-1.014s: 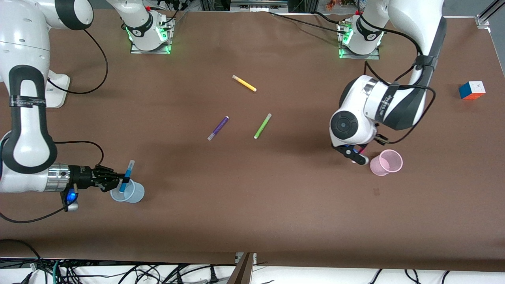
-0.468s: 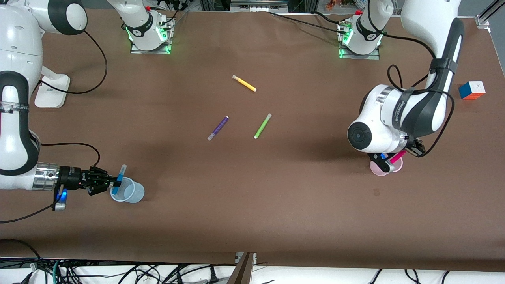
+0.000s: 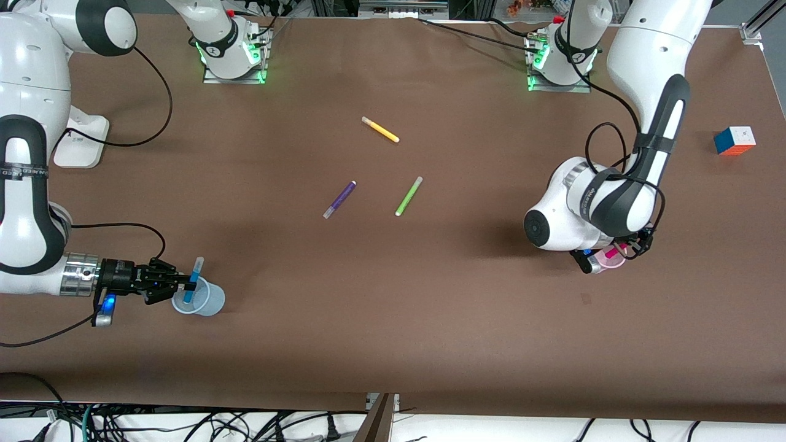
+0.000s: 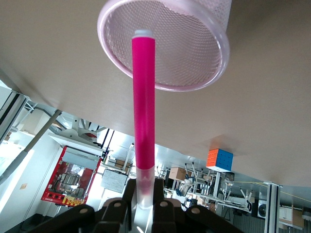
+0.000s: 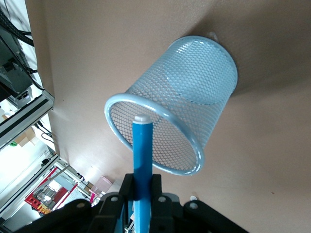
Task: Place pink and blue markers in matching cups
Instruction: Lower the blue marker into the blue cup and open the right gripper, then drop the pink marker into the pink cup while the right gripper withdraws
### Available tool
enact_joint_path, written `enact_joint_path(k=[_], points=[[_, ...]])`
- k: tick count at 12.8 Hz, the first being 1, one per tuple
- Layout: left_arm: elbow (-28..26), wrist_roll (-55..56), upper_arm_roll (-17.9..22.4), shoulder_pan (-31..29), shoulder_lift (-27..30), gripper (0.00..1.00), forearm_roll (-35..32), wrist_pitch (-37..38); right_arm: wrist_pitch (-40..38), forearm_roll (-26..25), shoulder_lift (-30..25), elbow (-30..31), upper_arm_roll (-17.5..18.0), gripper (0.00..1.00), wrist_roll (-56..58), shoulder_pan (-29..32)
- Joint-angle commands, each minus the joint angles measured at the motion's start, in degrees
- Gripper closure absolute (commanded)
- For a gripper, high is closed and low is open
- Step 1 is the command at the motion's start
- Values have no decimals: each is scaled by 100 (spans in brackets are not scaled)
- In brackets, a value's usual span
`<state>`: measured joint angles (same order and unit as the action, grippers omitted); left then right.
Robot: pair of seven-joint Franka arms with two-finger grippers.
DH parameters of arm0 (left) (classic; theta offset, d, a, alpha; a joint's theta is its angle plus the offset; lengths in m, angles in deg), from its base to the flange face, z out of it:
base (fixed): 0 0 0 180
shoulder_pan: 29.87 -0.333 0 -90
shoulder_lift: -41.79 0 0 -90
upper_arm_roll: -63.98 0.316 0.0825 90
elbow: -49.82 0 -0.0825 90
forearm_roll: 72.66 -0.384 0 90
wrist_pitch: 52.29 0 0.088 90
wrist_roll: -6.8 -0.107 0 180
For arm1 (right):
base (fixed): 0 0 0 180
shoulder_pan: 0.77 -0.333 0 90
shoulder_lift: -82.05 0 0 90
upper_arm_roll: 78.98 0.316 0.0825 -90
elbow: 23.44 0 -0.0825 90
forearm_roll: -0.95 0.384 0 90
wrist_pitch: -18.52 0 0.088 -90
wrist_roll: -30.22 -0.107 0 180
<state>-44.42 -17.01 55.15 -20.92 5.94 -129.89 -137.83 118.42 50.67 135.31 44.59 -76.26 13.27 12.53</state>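
My right gripper (image 3: pixel 184 288) is shut on the blue marker (image 3: pixel 193 279) and holds it steeply tilted, with its lower end at the mouth of the pale blue cup (image 3: pixel 207 301). In the right wrist view the blue marker (image 5: pixel 142 155) points into the blue cup (image 5: pixel 194 92) just inside its rim, held by the gripper (image 5: pixel 142 194). My left gripper (image 3: pixel 605 255) is shut on the pink marker (image 3: pixel 612 252) over the pink cup (image 3: pixel 616 262). In the left wrist view the pink marker (image 4: pixel 144 97) points into the pink cup's (image 4: pixel 194 43) opening, gripped by its pale cap in the gripper (image 4: pixel 144 194).
A yellow pen (image 3: pixel 380 129), a dark purple pen (image 3: pixel 339 199) and a lime green pen (image 3: pixel 408 196) lie mid-table, nearer the bases than the cups. A colour cube (image 3: pixel 734 140) sits at the left arm's end. Cables run by the right arm.
The left arm has turned its wrist over the pink cup, and the pink marker now stands steeper at the cup's mouth. The right gripper has shifted slightly with the blue marker at the blue cup.
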Motion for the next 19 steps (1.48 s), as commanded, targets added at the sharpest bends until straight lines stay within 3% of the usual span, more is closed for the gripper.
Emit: enact_joint_path(k=[1, 6, 7, 10, 13, 17, 19], points=[[-7, 68, -31, -16, 60, 0, -156, -6, -15, 143, 9, 18, 53, 0, 42, 50], [45, 280, -75, -42, 244, 0, 289, -7, -84, -101, -166, -87, 18, 0, 7, 6], [159, 419, -75, -51, 332, 0, 727, -7, -102, -512, -341, -131, 36, 0, -2, -20], [239, 1665, -66, -190, 595, 0, 1879, -15, -409, -2399, -1270, -106, 71, 0, -19, -475], [248, 1888, -58, -646, 955, 0, 3503, -304, -1531, -3948, -2273, -79, 71, 0, -46, -960], [309, 2020, -58, -1350, 1202, 0, 5508, -446, -2684, -4565, -3302, 78, 80, 0, -20, -1031], [318, 2020, -49, -1413, 1526, 0, 5636, -551, -2871, -4743, -3620, 272, 80, 0, 7, -1075]])
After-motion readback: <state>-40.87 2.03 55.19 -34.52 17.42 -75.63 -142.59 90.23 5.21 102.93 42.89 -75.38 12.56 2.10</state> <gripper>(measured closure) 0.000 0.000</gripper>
